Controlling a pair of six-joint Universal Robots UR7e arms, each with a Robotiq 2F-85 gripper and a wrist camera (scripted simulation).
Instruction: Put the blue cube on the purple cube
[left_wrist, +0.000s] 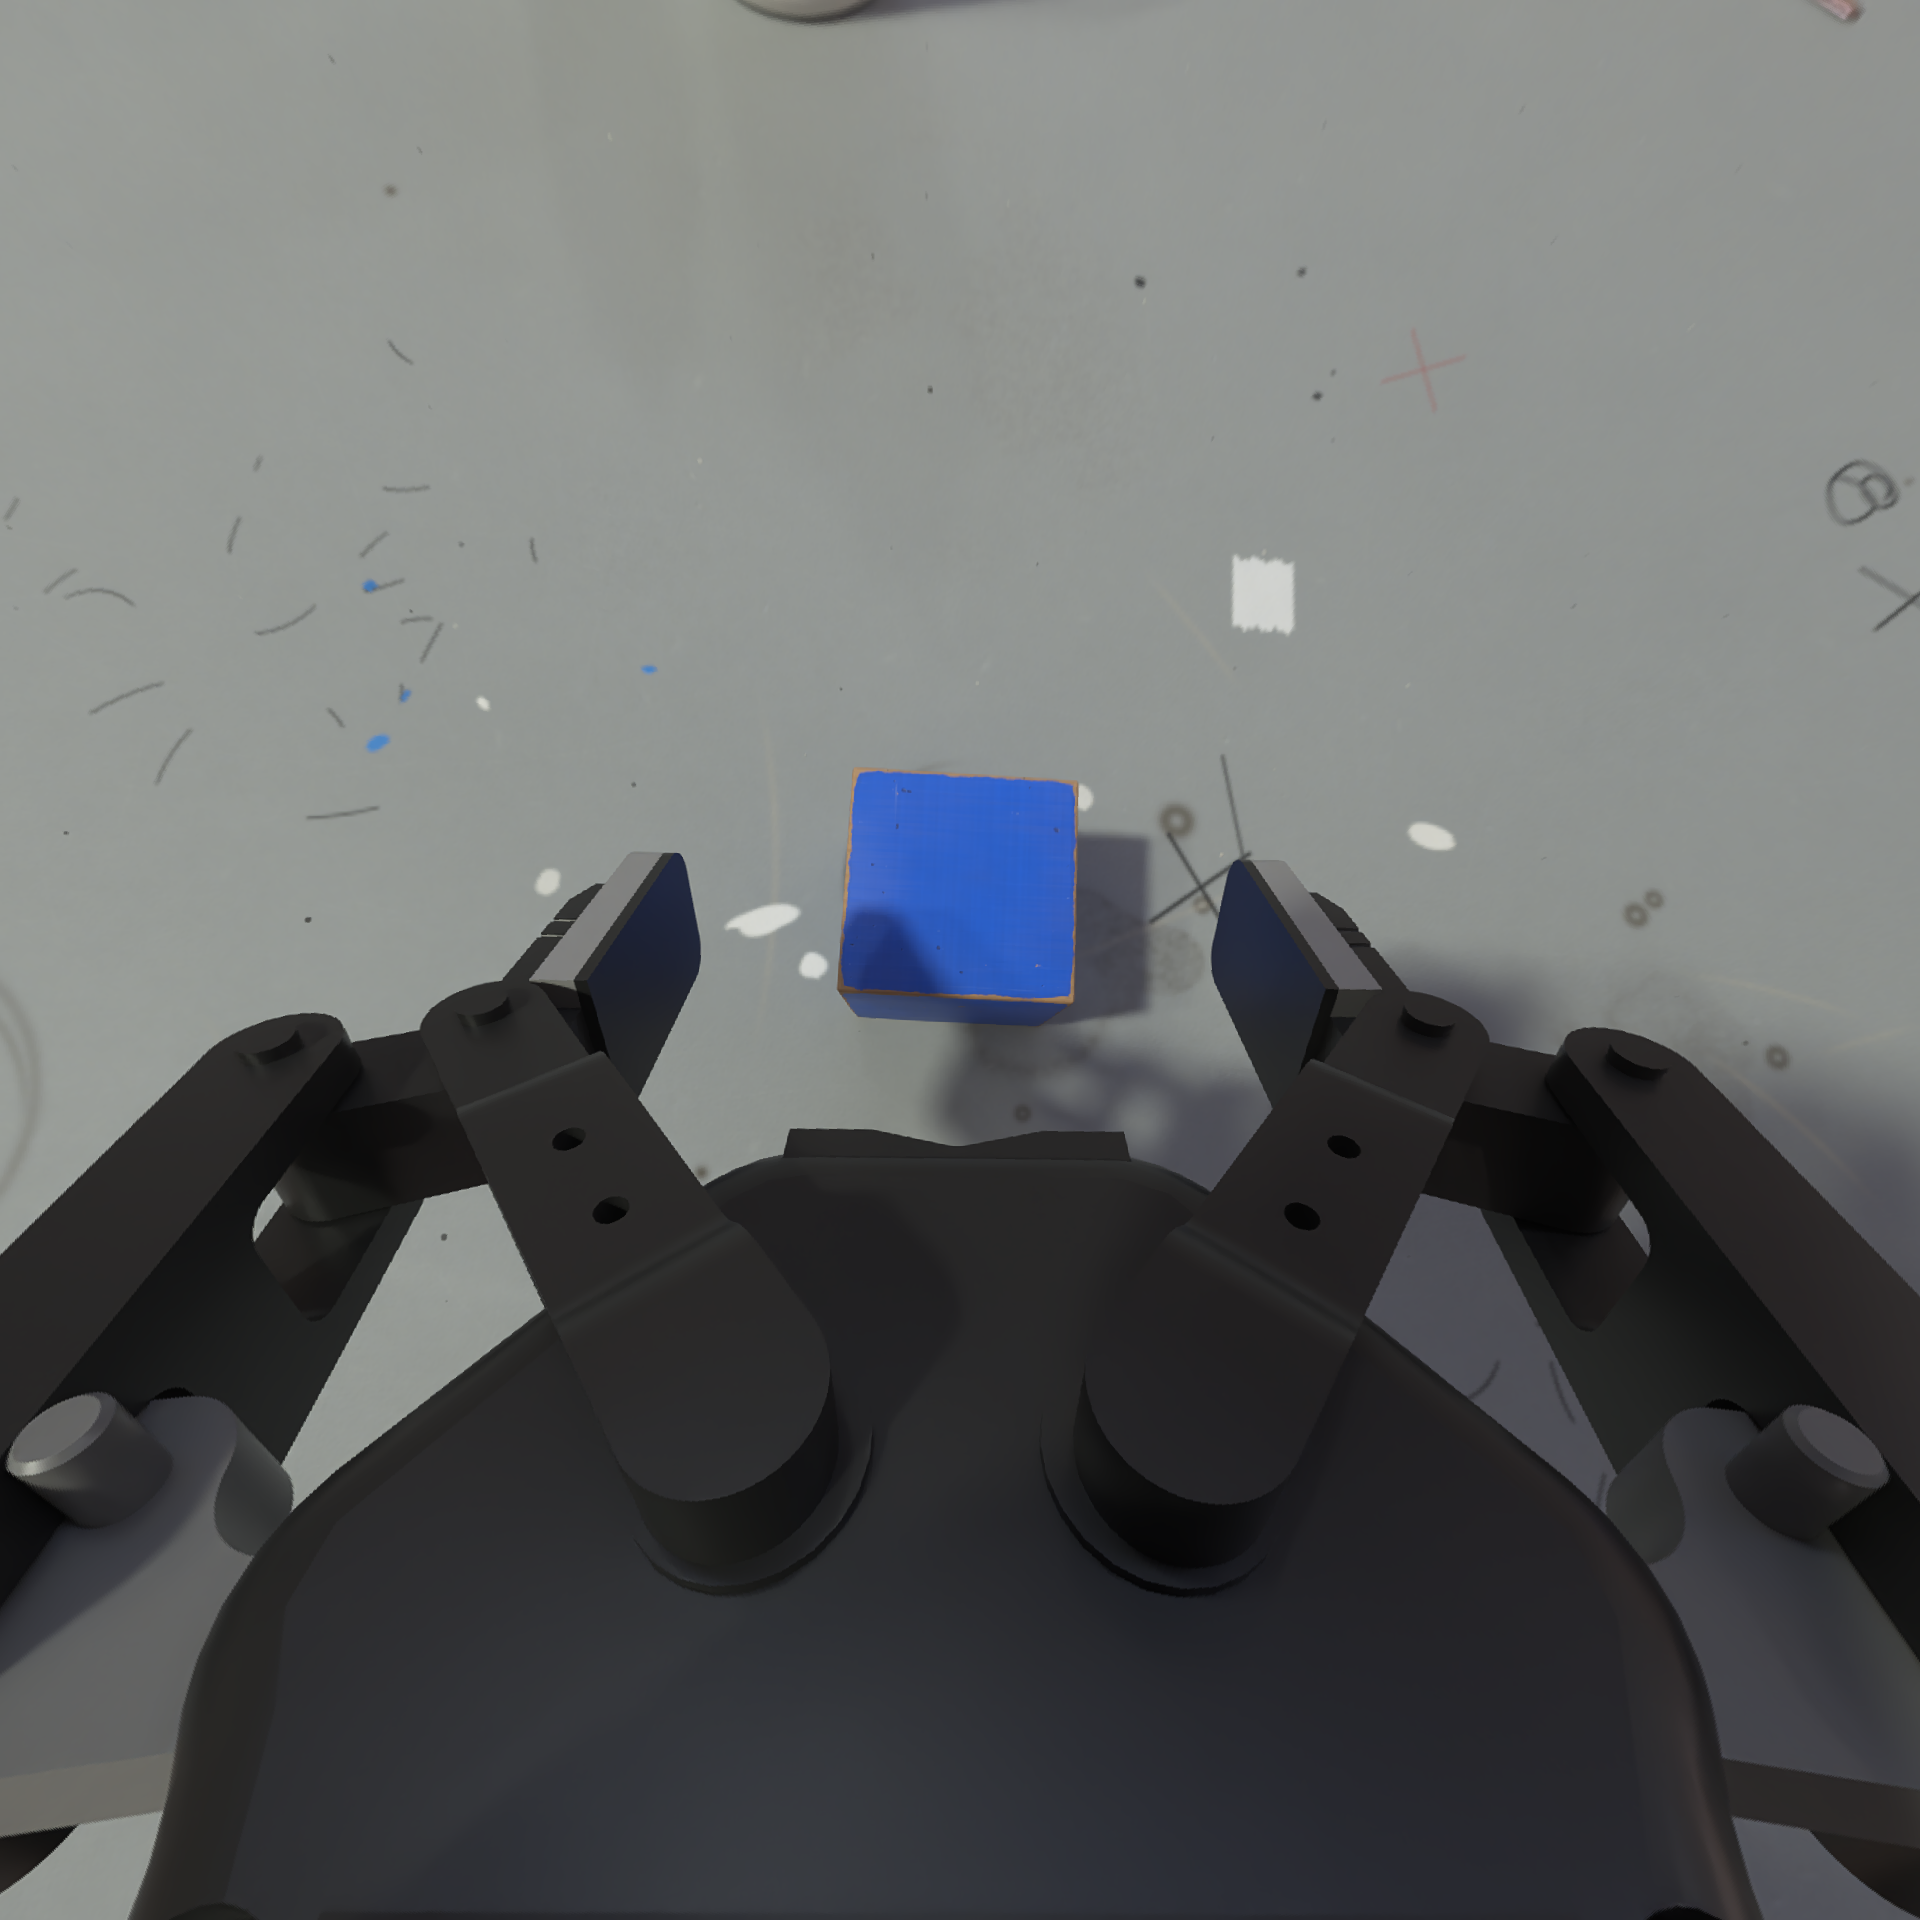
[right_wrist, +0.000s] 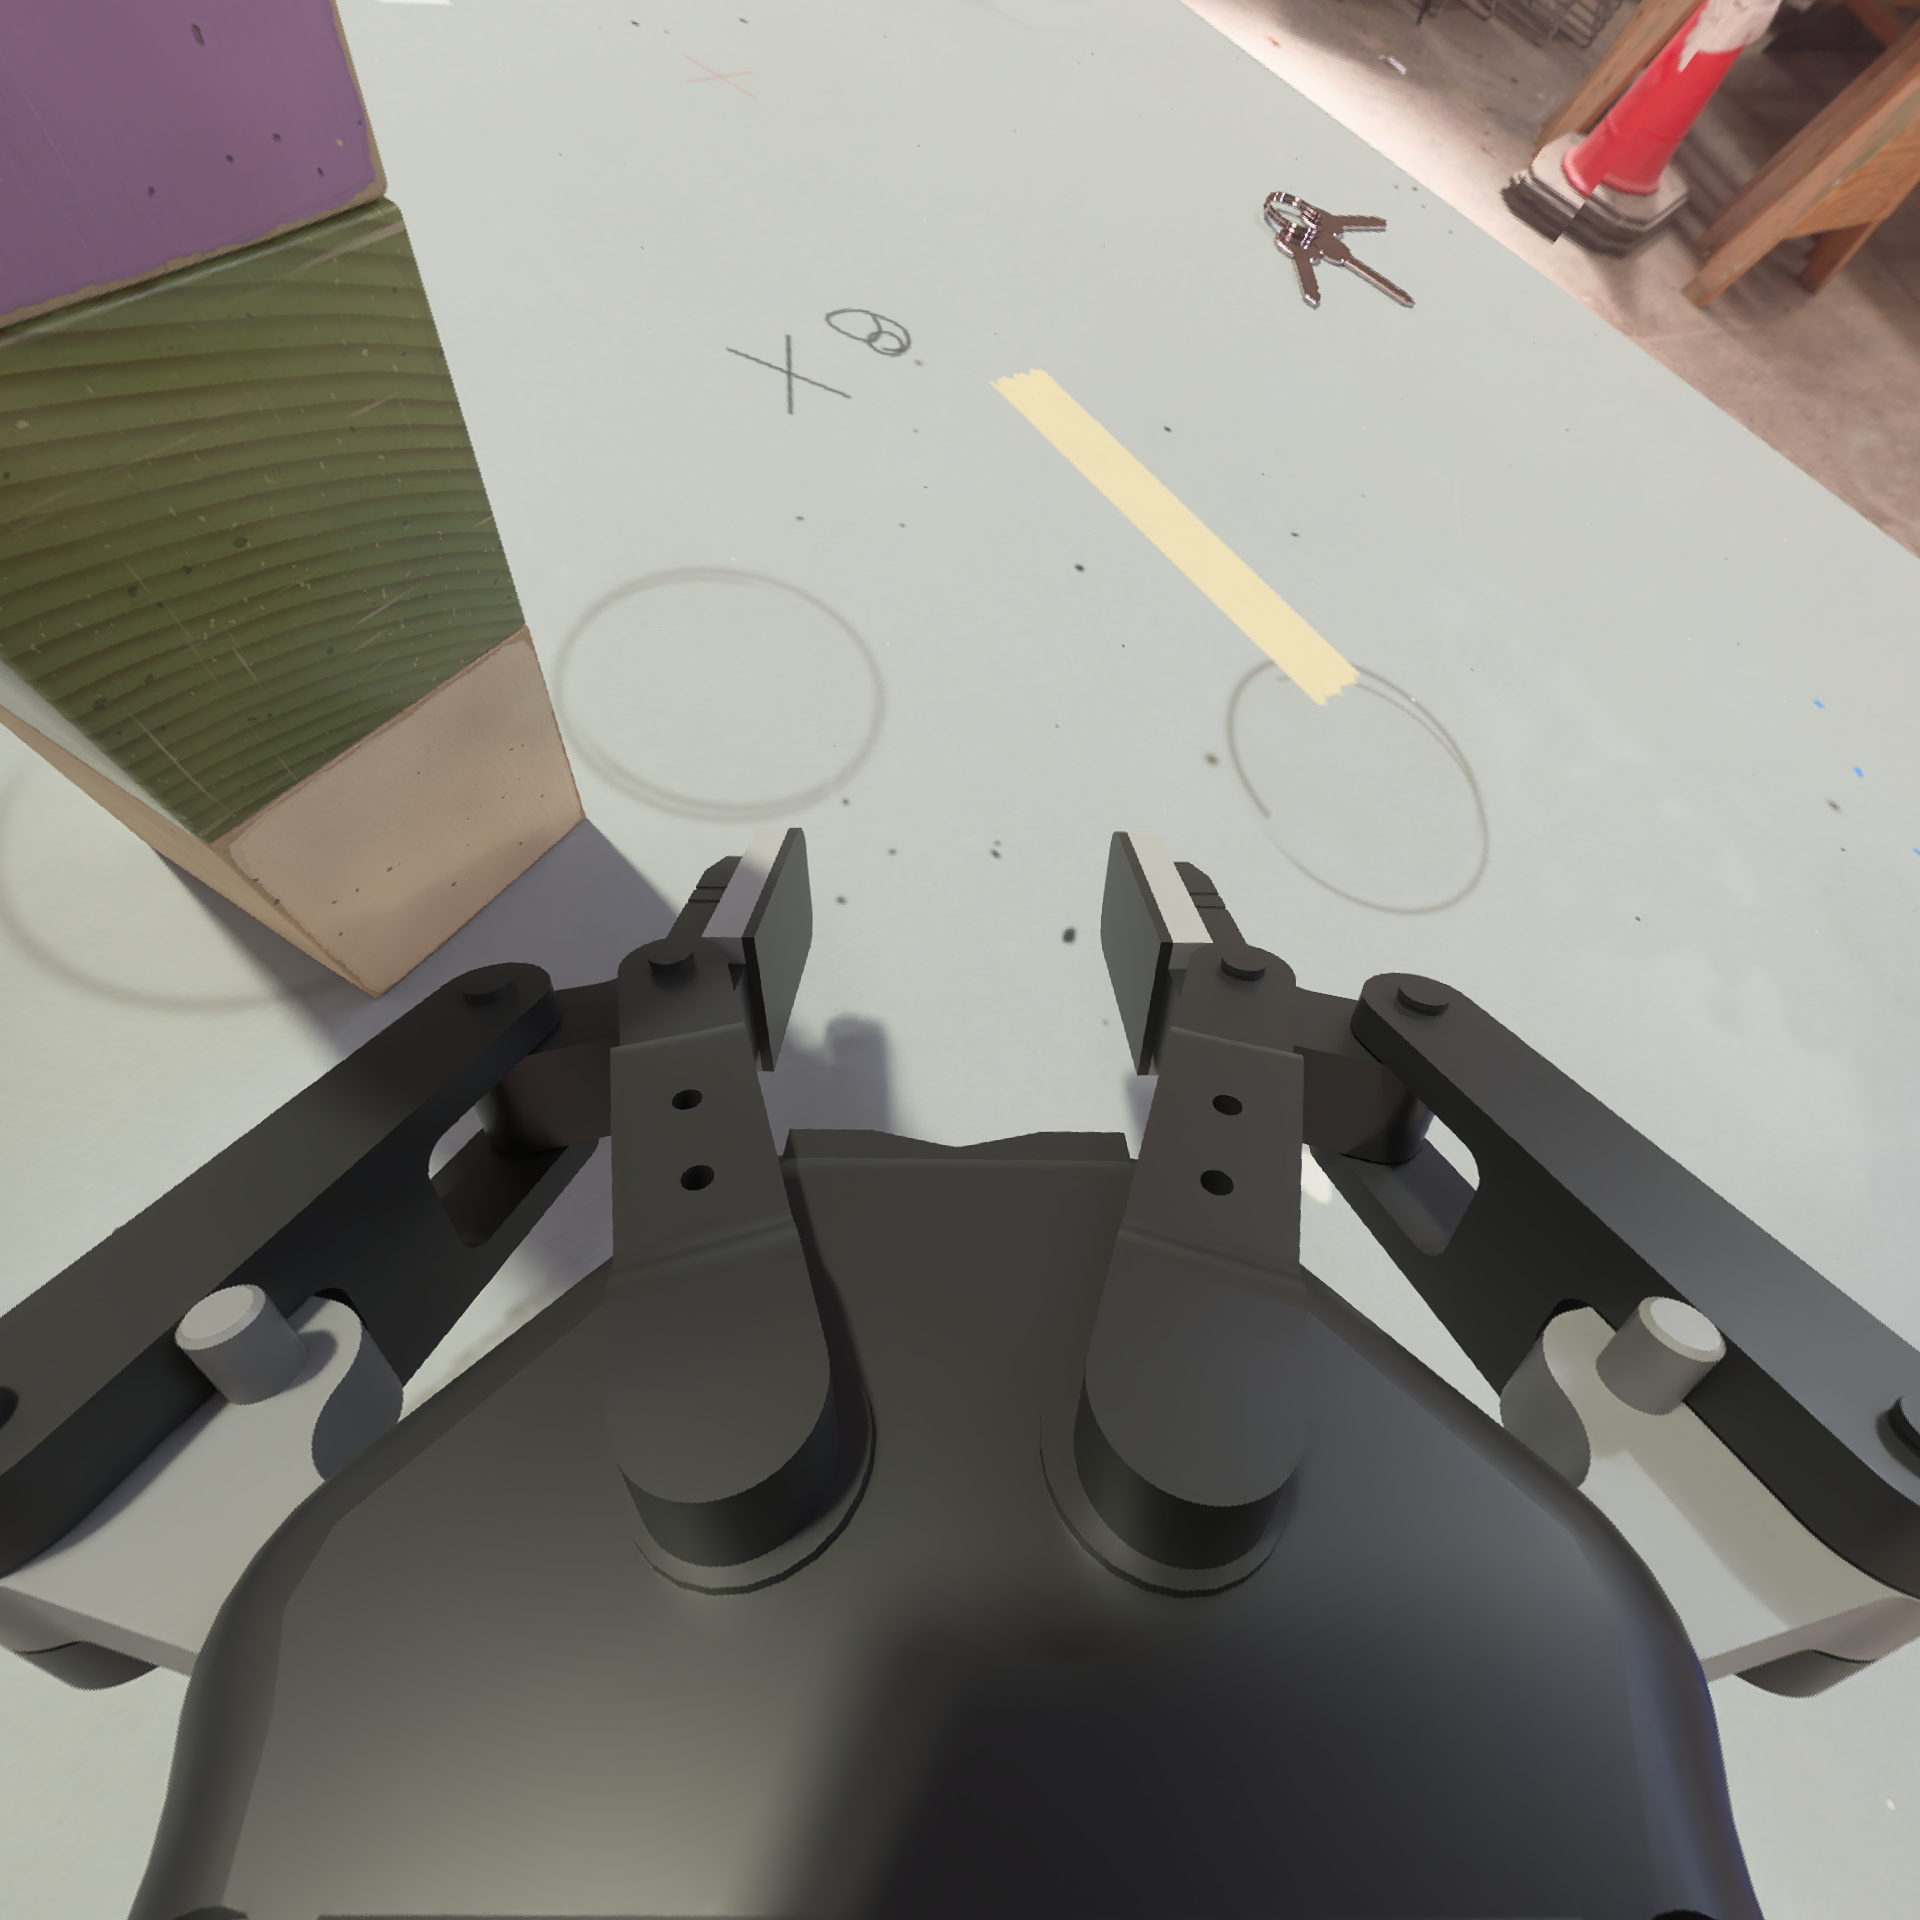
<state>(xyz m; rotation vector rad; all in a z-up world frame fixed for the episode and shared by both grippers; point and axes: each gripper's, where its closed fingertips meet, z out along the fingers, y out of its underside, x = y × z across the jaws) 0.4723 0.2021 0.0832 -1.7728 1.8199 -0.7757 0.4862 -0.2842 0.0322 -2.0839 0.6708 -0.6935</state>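
- Left tool (left_wrist: 957, 914) is nearest our lens: jaws spread wide, holding nothing, pointing almost straight down at the worktop (left_wrist: 727, 364).
- Blue cube (left_wrist: 958, 891) sits flat on the worktop, dead centre between the two pads, clear gaps either side, no contact. We judge it lies below the tips; a straight descent should bracket it.
- Cube faces look roughly square to the pads, so no wrist twist needed, we think.
- No worktop edge shows in the left view.
- Right tool (right_wrist: 956, 935) is parted and empty, low over the worktop, tilted toward its far edge.
- Purple cube (right_wrist: 156, 135) shows at the right view's upper left, atop a green-and-tan block (right_wrist: 260, 582).
- Left arm is clearly nearer the blue cube.
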